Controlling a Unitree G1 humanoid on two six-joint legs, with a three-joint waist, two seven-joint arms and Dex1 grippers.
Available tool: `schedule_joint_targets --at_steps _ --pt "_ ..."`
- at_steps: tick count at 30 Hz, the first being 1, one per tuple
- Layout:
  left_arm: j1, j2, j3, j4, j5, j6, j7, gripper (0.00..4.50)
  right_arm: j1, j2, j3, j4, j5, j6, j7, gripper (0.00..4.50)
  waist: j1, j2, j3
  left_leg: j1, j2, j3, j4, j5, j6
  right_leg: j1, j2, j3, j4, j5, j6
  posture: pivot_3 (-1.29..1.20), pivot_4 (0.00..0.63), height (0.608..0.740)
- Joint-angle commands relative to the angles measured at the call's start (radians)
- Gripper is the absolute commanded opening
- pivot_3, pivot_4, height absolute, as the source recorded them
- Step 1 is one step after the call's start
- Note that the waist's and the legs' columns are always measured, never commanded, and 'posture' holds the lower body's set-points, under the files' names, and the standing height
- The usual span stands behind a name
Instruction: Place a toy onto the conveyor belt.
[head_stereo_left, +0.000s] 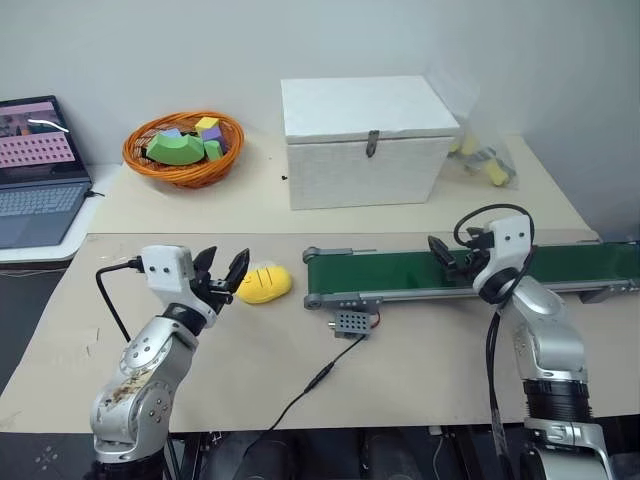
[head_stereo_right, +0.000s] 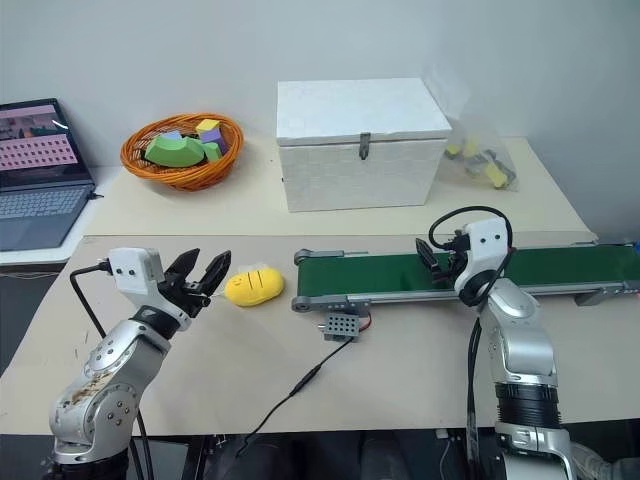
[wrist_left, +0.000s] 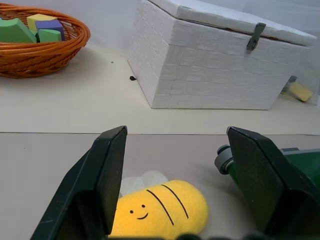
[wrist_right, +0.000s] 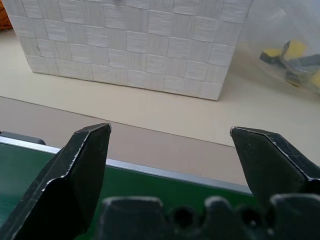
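Note:
The toy (head_stereo_left: 264, 283), a small yellow oval plush with dark stitched lines, lies on the brown table sheet just left of the conveyor belt's end roller. My left gripper (head_stereo_left: 223, 274) is open, its fingers reaching level toward the toy's left side, apart from it; in the left wrist view the toy (wrist_left: 161, 210) sits low between the two fingers. The conveyor belt (head_stereo_left: 420, 271) is a long dark-green strip in a grey frame running to the right. My right gripper (head_stereo_left: 447, 255) is open and hovers over the belt's middle, holding nothing.
A small grey control box (head_stereo_left: 352, 322) with a black cable sits in front of the belt. Behind stand a white box (head_stereo_left: 364, 140), an orange basket (head_stereo_left: 185, 148) of foam blocks and a clear bag (head_stereo_left: 482, 160) of small parts. A laptop (head_stereo_left: 38, 175) rests at the far left.

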Motion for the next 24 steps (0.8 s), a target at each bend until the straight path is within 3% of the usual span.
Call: schedule_joint_targets --at_steps 1,3,7,14,18,21,24 --pt "-0.005 0.011 -0.013 -0.005 0.026 -0.019 -0.007 3.39 -0.029 0.002 0.011 -0.037 -0.013 -0.037 -0.002 4.50 0.000 0.000 0.000 0.000 0.000 0.000 0.000 0.000 0.000 0.000 0.000 0.000 0.000 0.000 0.000 0.00 0.150 0.740" --pt "-0.001 -0.003 -0.032 0.009 0.036 -0.013 -0.001 3.39 -0.073 0.008 0.081 -0.030 -0.025 -0.051 0.056 4.50 -0.005 0.000 0.000 0.000 0.000 0.000 0.000 0.000 0.000 0.000 0.000 0.000 0.000 0.000 0.000 0.00 0.150 0.740" --pt "-0.007 -0.013 -0.043 0.027 0.042 -0.016 -0.009 3.39 -0.117 -0.010 0.253 -0.132 0.032 -0.052 0.313 4.50 -0.018 0.000 0.000 0.002 0.001 0.001 0.000 0.000 0.000 0.000 0.002 0.002 0.001 0.000 0.000 0.00 0.150 0.740" --pt "-0.010 -0.040 -0.049 0.021 0.042 -0.033 -0.006 3.39 -0.110 -0.161 0.419 -0.361 0.198 -0.014 0.767 4.50 0.002 0.000 0.000 -0.001 0.003 -0.001 0.000 -0.001 0.001 0.001 0.003 -0.001 -0.004 0.000 0.000 0.00 0.150 0.740" --pt "-0.010 -0.147 0.069 0.018 -0.158 0.034 0.074 3.39 -0.135 -0.167 0.426 -0.347 0.200 -0.015 0.799 4.50 0.005 0.000 0.000 -0.001 0.003 -0.001 0.001 -0.001 0.001 0.001 0.002 -0.001 -0.004 0.000 0.000 0.00 0.150 0.740" --pt "-0.013 -0.299 0.235 0.122 -0.526 0.068 0.285 3.39 -0.145 -0.154 0.430 -0.308 0.164 -0.035 0.788 4.50 0.005 0.000 0.000 0.000 0.005 -0.002 0.001 -0.001 0.000 0.000 0.003 -0.001 -0.003 0.000 0.000 0.00 0.150 0.740" --pt "-0.008 -0.386 0.320 0.203 -0.786 0.044 0.459 3.39 -0.142 -0.150 0.425 -0.296 0.148 -0.040 0.782 4.50 0.007 -0.001 0.000 0.001 0.005 -0.002 0.000 0.000 -0.001 0.001 0.003 -0.001 -0.002 0.001 0.000 0.00 0.150 0.740"
